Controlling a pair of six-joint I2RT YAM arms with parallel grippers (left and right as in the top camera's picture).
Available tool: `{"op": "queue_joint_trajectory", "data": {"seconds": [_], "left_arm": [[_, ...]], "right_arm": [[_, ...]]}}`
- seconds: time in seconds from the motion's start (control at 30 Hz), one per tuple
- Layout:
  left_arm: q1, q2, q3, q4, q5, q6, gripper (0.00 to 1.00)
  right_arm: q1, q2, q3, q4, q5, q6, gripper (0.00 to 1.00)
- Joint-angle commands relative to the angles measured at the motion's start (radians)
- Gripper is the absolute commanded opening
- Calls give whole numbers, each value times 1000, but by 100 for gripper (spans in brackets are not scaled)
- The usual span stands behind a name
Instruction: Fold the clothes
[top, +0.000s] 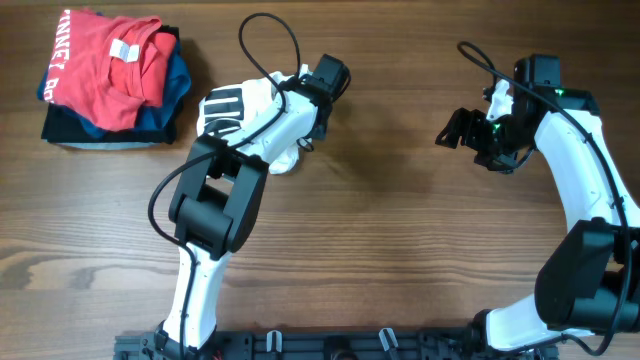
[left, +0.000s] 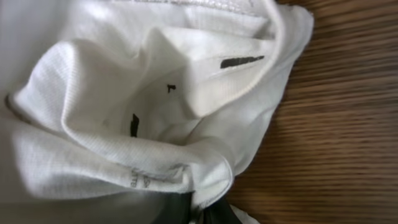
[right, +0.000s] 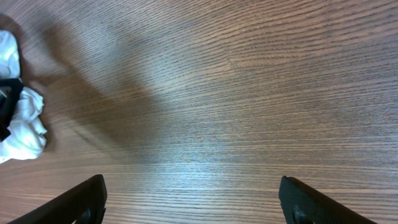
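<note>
The white T-shirt (top: 232, 106) lies bunched up on the wooden table at the back left of centre, with black lettering showing on its left part. It fills the left wrist view (left: 124, 124), where the collar and its inner label show. My left gripper (left: 211, 214) is shut on a fold of the T-shirt; in the overhead view it (top: 303, 136) sits at the shirt's right edge, mostly hidden by the arm. My right gripper (top: 455, 128) is open and empty, well to the right of the shirt. In the right wrist view its fingers (right: 199, 205) hang above bare wood, and the shirt (right: 22, 124) shows at the left edge.
A stack of folded clothes stands at the back left corner: a red shirt with white lettering (top: 105, 62) on top of blue and dark garments (top: 150, 118). The table (top: 400, 230) is brown wood.
</note>
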Motion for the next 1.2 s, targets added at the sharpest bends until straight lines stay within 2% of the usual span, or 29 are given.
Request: {"op": "queue_joint_trajectory", "data": {"seconds": [0.0,0.13,0.47,0.87,0.93,1.07,1.17], "left_arm": [[55,29,26,-103,-2,-2,4],[72,-76,101,-206,2,10,4],[72,-293,109,-211,2,29,4],[72,-291,109,-299,17,63,5],[72,-278,109,-328,17,62,14],[72,-241,109,-344,32,61,21],[72,-211,109,-348,60,61,36]], "right_arm": [[0,-22,19,5,9,-19,89],[0,-22,19,7,9,-19,90],[0,-22,19,11,9,-19,90],[0,-22,19,13,9,-21,89],[0,-22,19,13,9,-21,90],[0,-22,19,13,9,-30,90],[0,-22,19,12,9,-44,89]]}}
